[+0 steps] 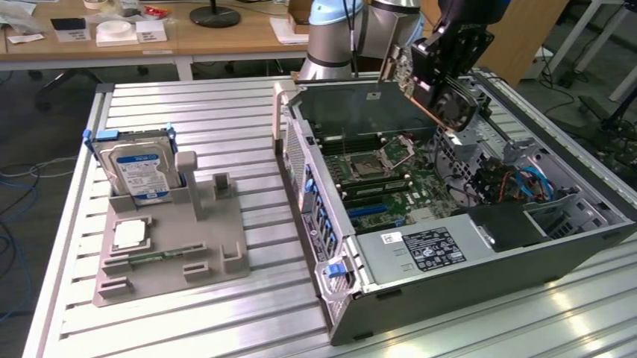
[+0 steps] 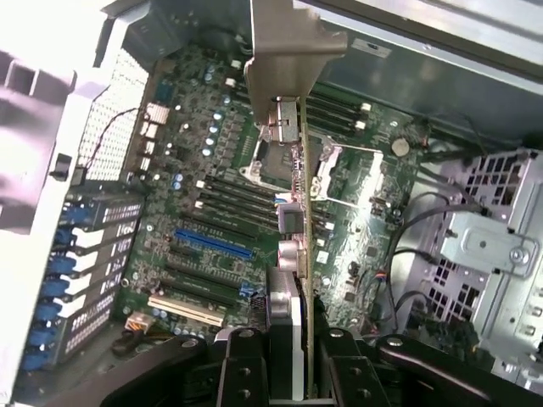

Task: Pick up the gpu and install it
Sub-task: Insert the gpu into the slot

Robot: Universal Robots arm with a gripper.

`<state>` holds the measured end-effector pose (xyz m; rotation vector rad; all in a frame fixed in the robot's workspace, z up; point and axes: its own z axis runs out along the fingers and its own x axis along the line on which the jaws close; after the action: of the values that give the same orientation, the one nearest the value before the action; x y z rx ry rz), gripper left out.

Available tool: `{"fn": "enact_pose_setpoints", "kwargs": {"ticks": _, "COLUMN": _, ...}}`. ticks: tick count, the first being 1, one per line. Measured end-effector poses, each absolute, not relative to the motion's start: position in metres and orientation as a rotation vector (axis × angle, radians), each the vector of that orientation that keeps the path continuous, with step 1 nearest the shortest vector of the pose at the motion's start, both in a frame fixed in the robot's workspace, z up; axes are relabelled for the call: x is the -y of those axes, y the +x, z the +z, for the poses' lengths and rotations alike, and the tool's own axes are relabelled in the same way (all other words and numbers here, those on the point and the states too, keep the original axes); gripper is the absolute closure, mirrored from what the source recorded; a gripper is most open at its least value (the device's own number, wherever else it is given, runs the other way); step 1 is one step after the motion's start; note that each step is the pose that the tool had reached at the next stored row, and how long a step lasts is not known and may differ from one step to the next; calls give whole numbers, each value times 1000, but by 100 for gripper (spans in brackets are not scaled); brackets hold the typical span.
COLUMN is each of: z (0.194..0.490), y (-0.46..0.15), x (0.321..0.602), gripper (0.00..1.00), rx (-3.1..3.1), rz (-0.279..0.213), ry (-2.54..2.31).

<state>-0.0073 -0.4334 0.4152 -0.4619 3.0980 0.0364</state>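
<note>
**A:** Gripper (image 2: 291, 366) state?

**B:** Partly closed. Fingers (image 2: 242, 369) clamped on the gpu (image 2: 287, 292), one on each flat face. Card seen edge-on, with the bracket (image 2: 288, 51) at the end away from the fingers.

**A:** Gpu position?

**B:** In the air over the open case (image 1: 448, 292), toward 1 o'clock of it in the exterior view. Not seated. Board (image 2: 204, 212) and blue slot (image 2: 212, 244) beneath.

**A:** Handling?

**B:** Probably stiff, fairly light and fragile. Hold across the flat faces, never on the edge meant for the slot. Smooth faces, so some risk of slip under a loose clamp. No twisting or side load.

**A:** Surface?

**B:** Ribbed metal table (image 1: 199, 112), hard and level. Grey tray (image 1: 169, 277) at 9 o'clock of the case, with a hard drive (image 1: 139, 171) upright at its far end.

**A:** Room?

**B:** Little clearance inside the case, judging by the drive cage (image 1: 568, 212) at 3 o'clock. Wooden desk (image 1: 199, 41) at 11 o'clock beyond the table. Loose cables (image 1: 20, 179) on the floor at 9 o'clock.
</note>
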Motion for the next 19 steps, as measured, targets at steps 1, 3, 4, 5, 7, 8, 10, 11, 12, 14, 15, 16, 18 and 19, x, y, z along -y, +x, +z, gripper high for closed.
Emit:
{"fn": "enact_pose_setpoints", "kwargs": {"ticks": 1, "z": 415, "y": -7, "x": 433, "gripper": 72, "rx": -3095, "rz": 37, "ry": -485}}
{"fn": "enact_pose_setpoints", "kwargs": {"ticks": 3, "z": 415, "y": -7, "x": 433, "gripper": 72, "rx": -3088, "rz": 37, "ry": -528}}
{"fn": "enact_pose_setpoints", "kwargs": {"ticks": 4, "z": 415, "y": -7, "x": 433, "gripper": 72, "rx": -3084, "rz": 37, "ry": -549}}
{"fn": "enact_pose_setpoints", "kwargs": {"ticks": 5, "z": 415, "y": -7, "x": 433, "gripper": 72, "rx": -3080, "rz": 37, "ry": -572}}
{"fn": "enact_pose_setpoints", "kwargs": {"ticks": 7, "z": 415, "y": -7, "x": 433, "gripper": 72, "rx": -3072, "rz": 37, "ry": -615}}
{"fn": "enact_pose_setpoints", "kwargs": {"ticks": 8, "z": 415, "y": -7, "x": 433, "gripper": 72, "rx": -3068, "rz": 37, "ry": -637}}
{"fn": "enact_pose_setpoints", "kwargs": {"ticks": 10, "z": 415, "y": -7, "x": 433, "gripper": 72, "rx": -3059, "rz": 37, "ry": -679}}
{"fn": "enact_pose_setpoints", "kwargs": {"ticks": 11, "z": 415, "y": -7, "x": 433, "gripper": 72, "rx": -3054, "rz": 37, "ry": -703}}
{"fn": "enact_pose_setpoints", "kwargs": {"ticks": 12, "z": 415, "y": -7, "x": 433, "gripper": 72, "rx": -3049, "rz": 37, "ry": -724}}
{"fn": "enact_pose_setpoints", "kwargs": {"ticks": 14, "z": 415, "y": -7, "x": 433, "gripper": 72, "rx": -3040, "rz": 38, "ry": -764}}
{"fn": "enact_pose_setpoints", "kwargs": {"ticks": 15, "z": 415, "y": -7, "x": 433, "gripper": 72, "rx": -3036, "rz": 38, "ry": -781}}
{"fn": "enact_pose_setpoints", "kwargs": {"ticks": 16, "z": 415, "y": -7, "x": 434, "gripper": 72, "rx": -3031, "rz": 38, "ry": -799}}
{"fn": "enact_pose_setpoints", "kwargs": {"ticks": 18, "z": 415, "y": -7, "x": 434, "gripper": 72, "rx": -3021, "rz": 38, "ry": -837}}
{"fn": "enact_pose_setpoints", "kwargs": {"ticks": 19, "z": 415, "y": -7, "x": 434, "gripper": 72, "rx": -3016, "rz": 38, "ry": -856}}
